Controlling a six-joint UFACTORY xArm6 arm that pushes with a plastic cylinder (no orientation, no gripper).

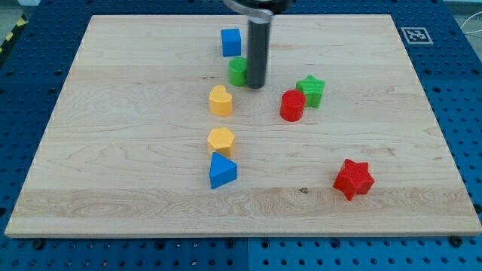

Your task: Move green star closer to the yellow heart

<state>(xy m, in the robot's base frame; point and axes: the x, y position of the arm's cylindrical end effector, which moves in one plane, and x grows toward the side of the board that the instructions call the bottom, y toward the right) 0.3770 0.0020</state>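
Observation:
The green star (pixel 311 90) lies right of the board's middle, touching a red cylinder (pixel 292 105) at its lower left. The yellow heart (pixel 221 100) sits left of centre, well apart from the star. My tip (pixel 256 85) stands between them, nearer the view's top, right beside a small green block (pixel 238 71) on its left. The tip is up and to the right of the yellow heart and to the left of the green star, touching neither.
A blue cube (pixel 231 42) sits near the view's top. A yellow hexagon (pixel 221 140) and a blue triangular block (pixel 222 170) lie below the heart. A red star (pixel 353 179) is at lower right. The wooden board (pixel 113 150) ends at blue pegboard.

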